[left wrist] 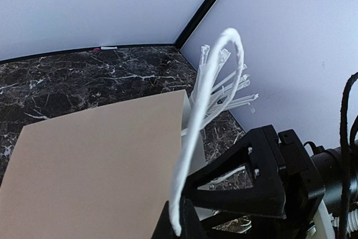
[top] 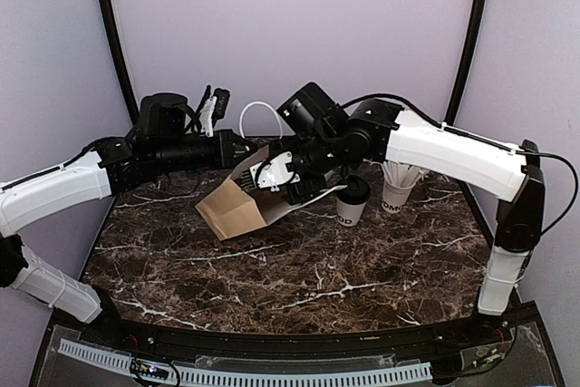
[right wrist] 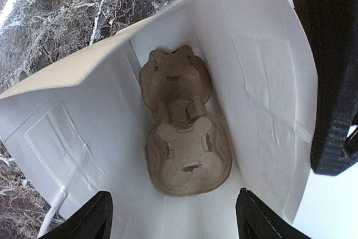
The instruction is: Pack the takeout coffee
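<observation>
Your right claw (right wrist: 173, 211) hangs empty, fingers apart, at the mouth of the paper bag (top: 231, 213), facing the cardboard tray (right wrist: 182, 138) inside, while the left claw (left wrist: 177, 225) is pinched on the bag's white handle (left wrist: 208, 96). The coffee cup (top: 352, 205) stands upright on the surface (top: 272, 287) just to that right claw's right, outside the bag and next to the straw cup (top: 396, 195), so the right arm looks the nearer to fetch it.

From my overhead feed, dark marble table (top: 272, 278), brown paper bag (top: 234, 208) tipped near centre, mouth toward two o'clock, white loop handle (left wrist: 190, 138) raised at twelve, cardboard cup tray (right wrist: 182, 132) inside its white lining, cup of wrapped straws (top: 396, 192) at the bag's three o'clock.
</observation>
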Robot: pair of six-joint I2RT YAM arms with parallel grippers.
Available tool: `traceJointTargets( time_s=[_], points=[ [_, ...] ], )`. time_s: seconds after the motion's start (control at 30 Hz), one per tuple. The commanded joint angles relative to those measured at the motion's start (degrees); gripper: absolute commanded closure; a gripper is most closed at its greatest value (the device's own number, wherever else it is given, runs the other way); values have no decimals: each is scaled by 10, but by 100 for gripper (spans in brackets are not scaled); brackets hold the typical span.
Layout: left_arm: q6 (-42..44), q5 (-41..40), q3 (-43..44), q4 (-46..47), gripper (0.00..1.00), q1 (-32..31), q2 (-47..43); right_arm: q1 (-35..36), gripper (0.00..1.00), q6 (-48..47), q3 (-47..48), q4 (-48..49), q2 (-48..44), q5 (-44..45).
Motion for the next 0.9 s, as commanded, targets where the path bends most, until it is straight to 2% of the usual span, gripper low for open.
traceJointTargets(
  time_s=[0.0, 0.2, 0.47, 0.7, 0.87],
  points=[
    [41, 87, 86, -87, 100, 15, 8, 18, 23, -24, 72, -70, 27, -1],
    [73, 159, 156, -197, 100, 23, 20, 41, 25, 16, 120, -144, 35, -18],
    [109, 250, 193, -289, 100, 25, 35, 59, 26, 92, 204, -260, 61, -95],
    [144, 281, 175, -303, 100, 25, 50, 58, 26, 105, 124, -257, 55, -113],
    [158, 285, 176, -307, 100, 26, 65, 55, 23, 101, 101, -240, 68, -95]
  ],
)
